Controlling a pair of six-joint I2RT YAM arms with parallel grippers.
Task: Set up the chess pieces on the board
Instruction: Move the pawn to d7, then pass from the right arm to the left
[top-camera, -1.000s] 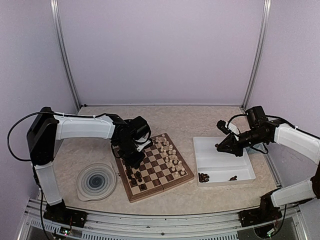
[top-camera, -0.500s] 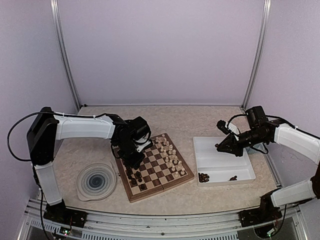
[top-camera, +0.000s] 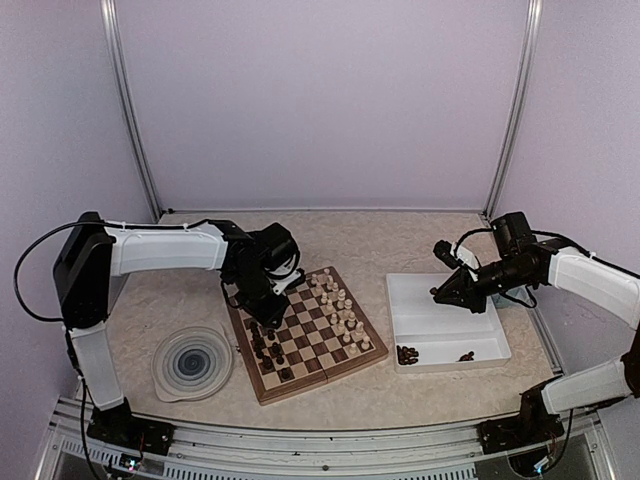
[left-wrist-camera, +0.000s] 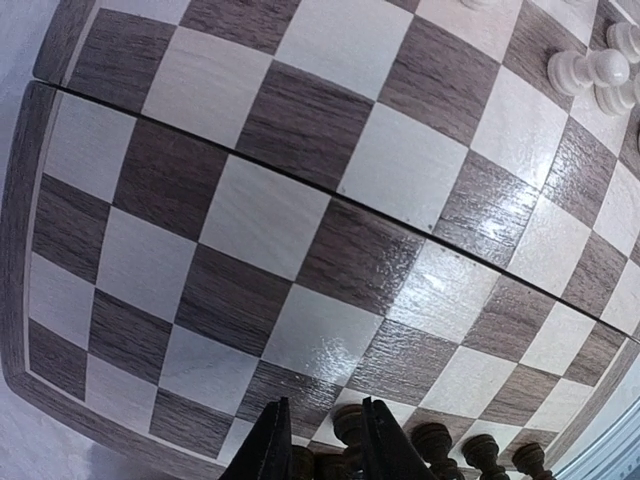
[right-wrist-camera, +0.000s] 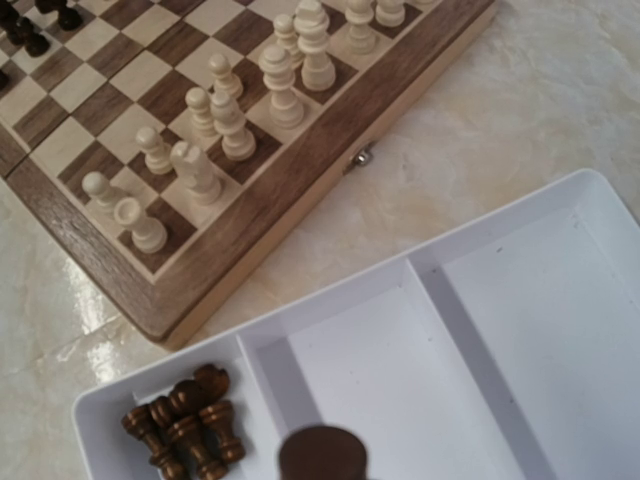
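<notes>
left gripper (left-wrist-camera: 322, 420): jaws slightly parted, dark brown wooden pawn (left-wrist-camera: 350, 424) between them, bottom of frame on the checkered wooden chessboard (left-wrist-camera: 300, 220) | right gripper (top-camera: 441, 293): clenched, seemingly on a dark round-based piece (right-wrist-camera: 322, 455) over the white tray (right-wrist-camera: 500, 330) | I want a straight lift, clear of the dark neighbours (left-wrist-camera: 432, 442)

A bare lane is left down the middle of the board (top-camera: 312, 332), between the cream pieces (top-camera: 337, 302) crowded on its right and the dark pieces (top-camera: 268, 350) on its left. The far-left edge is overhung by the left gripper (left-wrist-camera: 322, 425), jaws apart above the dark row. The plate (top-camera: 192, 362) is set just left of the board, the tray (top-camera: 450, 335) to its right. The tray's far-right part is overhung by the right gripper (top-camera: 440, 293), closed on a dark piece (right-wrist-camera: 322, 455); more are bunched in its near-left corner.
</notes>
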